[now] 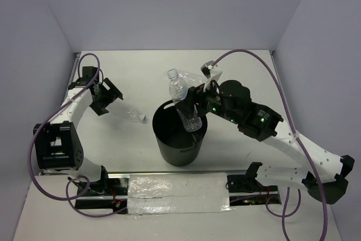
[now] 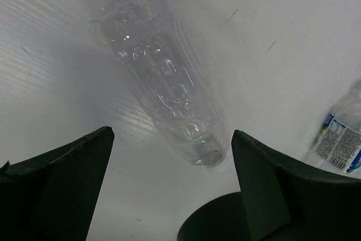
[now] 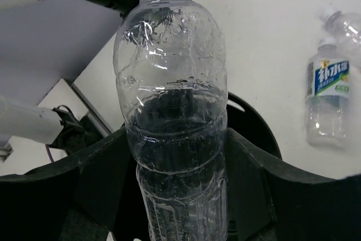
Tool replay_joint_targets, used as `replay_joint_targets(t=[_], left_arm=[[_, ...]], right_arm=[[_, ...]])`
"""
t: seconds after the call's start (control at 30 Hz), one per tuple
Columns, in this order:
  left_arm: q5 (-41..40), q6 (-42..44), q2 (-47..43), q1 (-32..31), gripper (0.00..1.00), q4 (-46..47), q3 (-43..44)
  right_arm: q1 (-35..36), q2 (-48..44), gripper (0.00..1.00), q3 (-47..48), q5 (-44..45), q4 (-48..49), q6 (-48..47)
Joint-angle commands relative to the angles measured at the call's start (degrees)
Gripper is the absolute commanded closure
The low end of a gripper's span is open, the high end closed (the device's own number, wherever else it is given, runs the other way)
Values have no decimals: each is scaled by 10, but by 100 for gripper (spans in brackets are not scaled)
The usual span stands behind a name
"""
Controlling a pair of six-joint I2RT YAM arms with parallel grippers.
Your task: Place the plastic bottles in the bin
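Clasps with the right gripper (image 1: pixel 190 104) a clear held bottle (image 3: pixel 172 83), one finger pressed to each side, cap above the fingers, base below them inside the mouth of the bin (image 1: pixel 161 134). Spreads the left gripper (image 2: pixel 169 196) wide above a lying bottle (image 2: pixel 163 83) on the table (image 1: pixel 141 71), untouched, between the two fingers. Shows beyond the right gripper, to its right, a labelled bottle (image 3: pixel 330 91) beside a fourth bottle (image 3: pixel 344 23).

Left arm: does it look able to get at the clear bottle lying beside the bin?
Probably yes. The left gripper is open above the bottle, which lies flat between its fingers, nothing covering it. The bin stands near the cap end, but off to the side.
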Motion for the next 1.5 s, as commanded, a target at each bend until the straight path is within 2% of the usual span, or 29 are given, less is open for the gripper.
replay_joint_targets(t=[0.0,0.03,0.1,0.53,0.63,0.67,0.77,0.8,0.83,0.9,0.97,1.1,1.17,1.3,1.37,1.43,1.47], left_arm=[[0,-8,18,-8,1,29,-4],[0,-6,21,-10,1,33,-4],[3,0,34,-11,1,38,-4],[-49,-43,85,-41,1,65,-23],[-51,-49,101,-42,4,93,-30],[-51,-49,107,-42,7,96,-31],[-52,-44,118,-49,25,96,-24],[-56,-42,116,-59,36,91,-15],[-60,-37,106,-60,42,79,-7],[-65,-9,92,-61,51,62,34],[-60,31,69,-61,53,22,105],[-13,118,7,-62,52,-22,239],[36,174,-25,-75,50,-31,315],[100,221,-79,-118,52,-2,374],[128,225,-105,-158,52,31,377],[144,229,-108,-198,52,36,393],[157,230,-104,-212,52,34,399]], right_arm=[[11,-4,25,-9,10,41,8],[14,1,10,-8,12,37,8],[15,8,1,-1,22,26,6],[15,14,0,72,109,-4,-21],[15,17,0,74,117,-7,-21],[14,18,0,74,119,-8,-17],[15,21,0,78,124,-14,-13],[15,22,0,81,126,-17,-12],[14,21,0,81,131,-18,-9],[14,17,0,76,146,-15,-10],[14,16,0,75,164,-15,-11],[14,28,0,87,201,-30,-10],[12,30,0,87,234,-34,-1],[-13,26,0,86,328,-75,86],[-84,15,0,77,307,-91,122],[-147,-3,0,46,191,-71,157],[-204,-6,0,35,150,-66,174]])
